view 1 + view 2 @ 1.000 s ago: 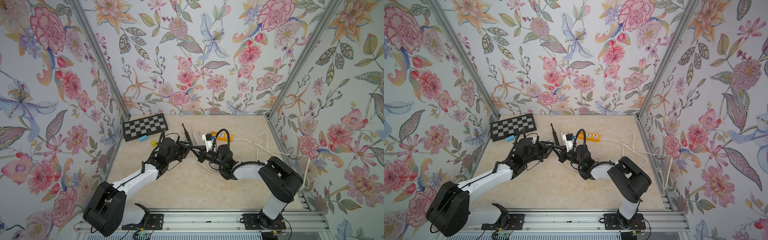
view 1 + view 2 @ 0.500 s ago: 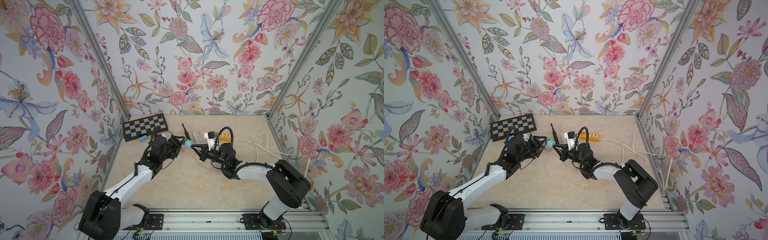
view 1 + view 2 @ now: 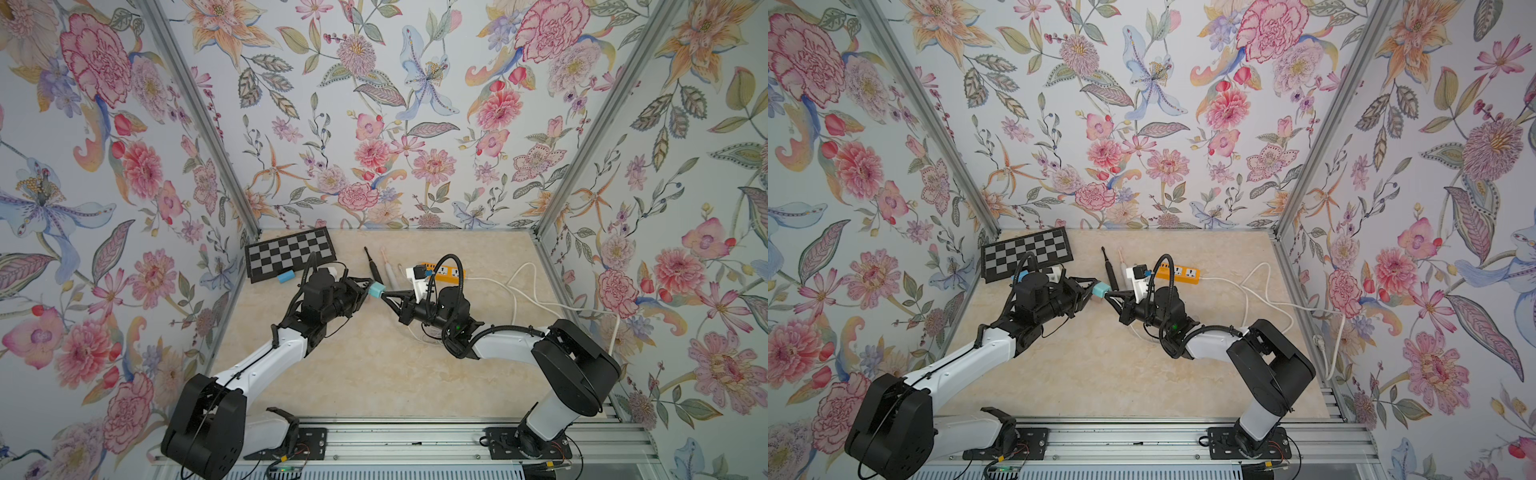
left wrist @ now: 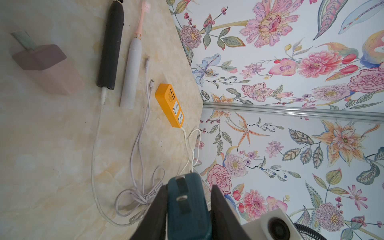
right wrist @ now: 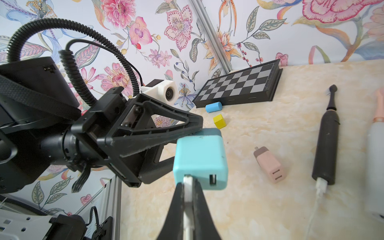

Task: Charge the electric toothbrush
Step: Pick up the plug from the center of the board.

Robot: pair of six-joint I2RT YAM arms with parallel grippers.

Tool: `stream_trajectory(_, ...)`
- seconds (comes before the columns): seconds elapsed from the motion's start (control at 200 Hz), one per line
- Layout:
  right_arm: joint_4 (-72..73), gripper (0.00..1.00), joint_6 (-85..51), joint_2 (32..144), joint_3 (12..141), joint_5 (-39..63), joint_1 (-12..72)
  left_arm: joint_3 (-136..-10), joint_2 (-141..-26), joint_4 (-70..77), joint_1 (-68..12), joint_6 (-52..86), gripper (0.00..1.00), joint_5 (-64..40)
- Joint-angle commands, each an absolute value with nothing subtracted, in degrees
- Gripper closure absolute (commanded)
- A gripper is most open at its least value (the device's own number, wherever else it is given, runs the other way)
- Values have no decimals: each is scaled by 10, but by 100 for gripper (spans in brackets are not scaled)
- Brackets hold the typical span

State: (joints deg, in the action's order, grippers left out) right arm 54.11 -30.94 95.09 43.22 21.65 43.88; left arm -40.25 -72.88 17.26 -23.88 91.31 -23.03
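My left gripper (image 4: 189, 187) is shut on a teal charger adapter (image 5: 199, 158), held above the table with its prongs facing the left wrist camera. My right gripper (image 5: 188, 184) is shut on a white USB plug (image 5: 188, 187) that sits in one of the adapter's ports. In both top views the two grippers meet tip to tip at the adapter (image 3: 377, 288) (image 3: 1099, 289). The black electric toothbrush (image 5: 327, 145) lies on the table behind them, with a white cable (image 5: 321, 187) plugged into its base.
A white toothbrush with a pink head (image 4: 132, 70) lies beside the black one. An orange power strip (image 4: 170, 104) is at the back, with loose white cables (image 4: 141, 193) coiled near it. A pink adapter (image 5: 270, 164), yellow cube (image 5: 220, 121), blue cylinder (image 5: 213, 107) and chessboard (image 5: 239, 85) lie to the left.
My left gripper's jaws stood wider half a second ago and have closed onto the teal adapter. The right gripper has stayed shut on the plug, and both arms shifted slightly.
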Motion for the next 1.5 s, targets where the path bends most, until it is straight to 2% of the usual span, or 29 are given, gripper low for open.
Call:
stream_trajectory(0.0, 562, 100, -312, 960, 461, 225, 448, -392, -740, 194, -237, 920, 72, -259)
stream_trajectory(0.08, 558, 100, -296, 958, 462, 221, 454, -392, -743, 196, -237, 919, 82, -262)
stream_trajectory(0.17, 544, 92, -272, 954, 462, 208, 461, -390, -747, 208, -237, 919, 94, -269)
stream_trajectory(0.205, 538, 87, -263, 951, 461, 202, 462, -390, -748, 210, -237, 920, 97, -271)
stream_trajectory(0.235, 532, 77, -257, 948, 461, 195, 464, -390, -748, 211, -237, 920, 100, -272)
stream_trajectory(0.355, 529, 48, -239, 930, 441, 133, 467, -391, -748, 209, -237, 918, 100, -273)
stream_trajectory(0.46, 579, 38, -233, 923, 411, 96, 469, -393, -746, 210, -237, 919, 100, -272)
stream_trajectory(0.585, 598, 29, -238, 937, 411, 102, 467, -394, -747, 220, -237, 921, 100, -277)
stream_trajectory(0.796, 643, 24, -245, 964, 407, 120, 452, -392, -740, 230, -237, 919, 100, -284)
stream_trajectory(1.011, 641, 25, -227, 976, 411, 137, 446, -393, -737, 232, -237, 921, 100, -285)
stream_trajectory(1.356, 649, 42, -216, 996, 435, 171, 447, -394, -739, 233, -237, 926, 100, -287)
stream_trajectory(1.496, 643, 53, -214, 1001, 449, 178, 446, -394, -736, 234, -238, 926, 100, -287)
